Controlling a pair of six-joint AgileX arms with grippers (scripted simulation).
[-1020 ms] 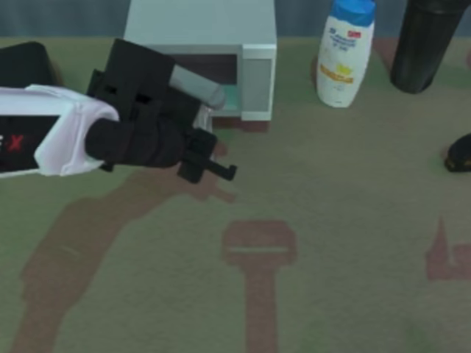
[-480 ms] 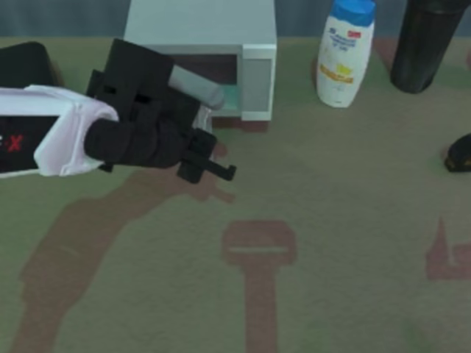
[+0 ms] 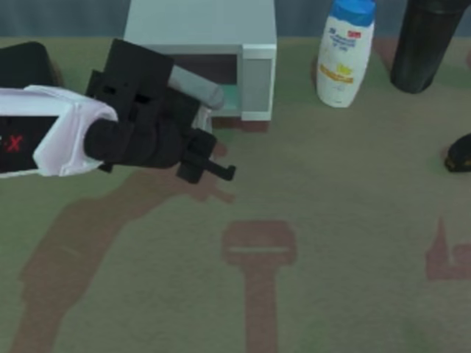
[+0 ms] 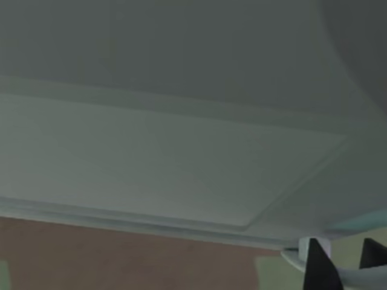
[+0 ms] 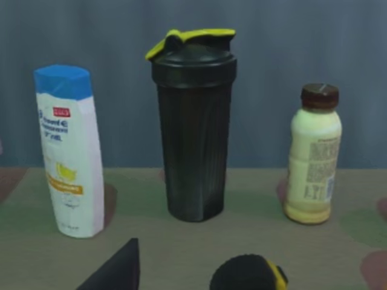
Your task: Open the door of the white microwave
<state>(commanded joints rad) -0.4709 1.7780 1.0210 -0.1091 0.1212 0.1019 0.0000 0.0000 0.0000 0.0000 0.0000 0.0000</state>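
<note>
At the left of the frame the left arm reaches in, its tool (image 3: 208,151) at the free edge of the door (image 3: 197,87) — whether the fingers grip it I cannot tell. The door stands swung out from the white microwave (image 3: 213,44) at upper centre, baring a strip of teal floor. To the right stand a white blue-capped bottle (image 3: 344,53) and a black shaker (image 3: 425,44) on the tabletop (image 3: 346,220). The right tool (image 5: 115,272) sits off the right edge — its state unclear.
</note>
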